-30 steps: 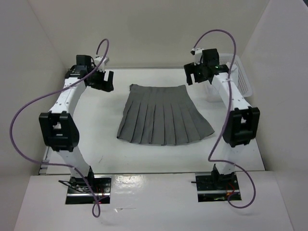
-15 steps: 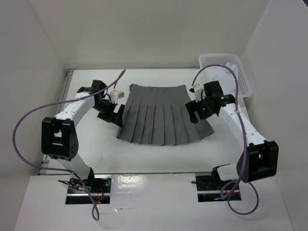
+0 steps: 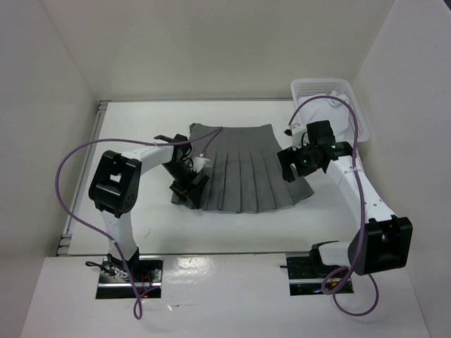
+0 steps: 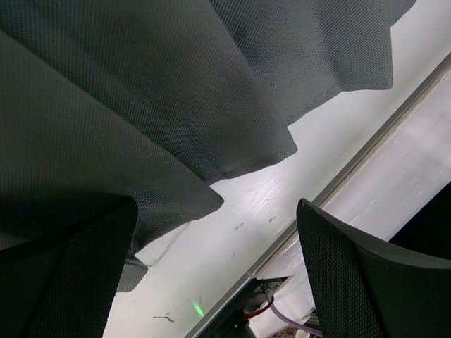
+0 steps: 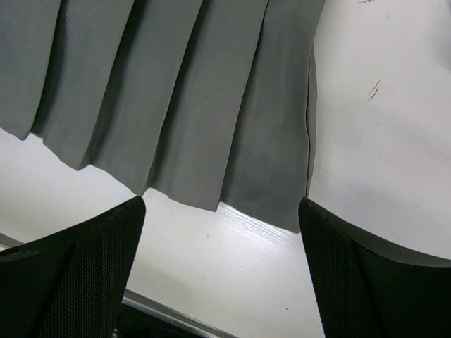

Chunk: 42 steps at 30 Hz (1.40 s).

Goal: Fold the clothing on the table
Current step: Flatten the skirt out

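Note:
The clothing (image 3: 239,165), a dark grey pleated skirt, lies flat on the white table (image 3: 141,218), waistband far, flared hem near. My left gripper (image 3: 186,191) hovers open over the near-left hem corner. In the left wrist view the hem folds (image 4: 141,98) fill the upper left, one fingertip (image 4: 67,282) is over fabric and the other (image 4: 373,282) is over bare table. My right gripper (image 3: 293,171) is open above the near-right hem corner. In the right wrist view the hem (image 5: 183,105) ends just beyond the open gripper (image 5: 222,274), with bare table between the fingers.
A white lattice basket (image 3: 331,98) stands at the back right corner. White walls enclose the table on three sides. The table's metal edge strip (image 4: 366,148) runs close to the left gripper. Purple cables loop off both arms.
Both arms came forward from the back of the table. The left gripper slid down the skirt's left side to the near-left hem corner. The right gripper settled over the right hem corner. Both stayed open.

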Each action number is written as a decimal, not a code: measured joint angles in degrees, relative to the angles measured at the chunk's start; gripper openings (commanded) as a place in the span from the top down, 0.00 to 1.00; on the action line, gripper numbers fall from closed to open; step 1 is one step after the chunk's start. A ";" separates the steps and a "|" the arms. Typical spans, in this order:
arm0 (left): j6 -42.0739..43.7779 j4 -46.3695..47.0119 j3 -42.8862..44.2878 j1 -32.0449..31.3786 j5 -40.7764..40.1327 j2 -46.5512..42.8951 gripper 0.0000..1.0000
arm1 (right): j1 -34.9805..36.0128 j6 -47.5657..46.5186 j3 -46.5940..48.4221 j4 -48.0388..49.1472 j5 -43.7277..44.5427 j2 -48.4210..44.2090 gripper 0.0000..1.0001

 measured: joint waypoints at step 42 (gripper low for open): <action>5.92 -16.41 12.81 6.21 -20.28 -13.44 0.00 | -0.04 -1.70 7.10 -4.39 -4.07 6.40 0.07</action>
